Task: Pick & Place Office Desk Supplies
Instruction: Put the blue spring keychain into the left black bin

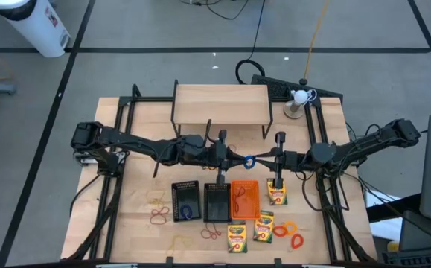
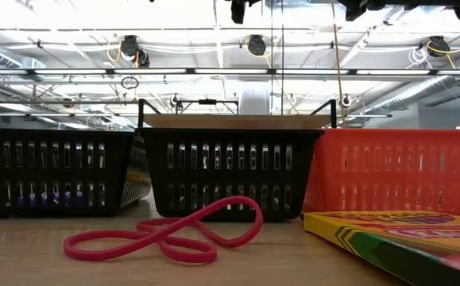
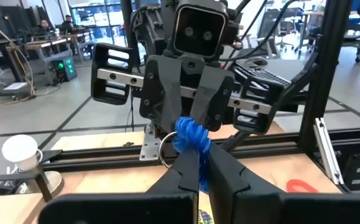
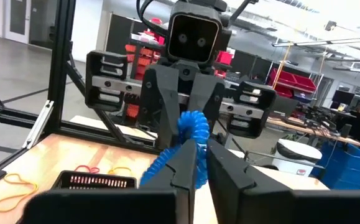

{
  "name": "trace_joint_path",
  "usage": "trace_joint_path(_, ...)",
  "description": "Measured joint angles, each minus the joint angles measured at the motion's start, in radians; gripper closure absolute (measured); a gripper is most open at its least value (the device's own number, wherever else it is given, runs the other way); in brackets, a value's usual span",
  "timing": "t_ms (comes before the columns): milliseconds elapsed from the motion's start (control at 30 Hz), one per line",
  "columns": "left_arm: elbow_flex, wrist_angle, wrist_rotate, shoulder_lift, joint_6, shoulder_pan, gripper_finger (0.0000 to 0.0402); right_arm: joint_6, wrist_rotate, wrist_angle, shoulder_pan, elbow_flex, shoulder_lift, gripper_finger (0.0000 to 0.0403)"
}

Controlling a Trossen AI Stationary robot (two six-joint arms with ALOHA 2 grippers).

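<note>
Both claws were met above the middle of the light wooden surface [image 1: 141,208], a blue coiled rubber band [image 1: 249,160] being pinched between them. In the left wrist view the left claw [image 3: 199,163] was seen clamped tight on the band. In the right wrist view the right claw [image 4: 195,163] was seen nearly closed on it too. In the low view both claws were cut off at the top edge; only the black mesh trays [image 2: 230,171], the orange mesh tray [image 2: 396,171], a red rubber band [image 2: 166,234] and a crayon box were shown.
</note>
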Motion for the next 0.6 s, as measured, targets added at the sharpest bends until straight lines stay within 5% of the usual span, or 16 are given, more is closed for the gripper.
trace_joint_path(600,0.0,-0.002,-0.073,0.0,0.033,0.001,0.0396,0.028,0.005,-0.004,0.0,0.0,-0.002,0.0166)
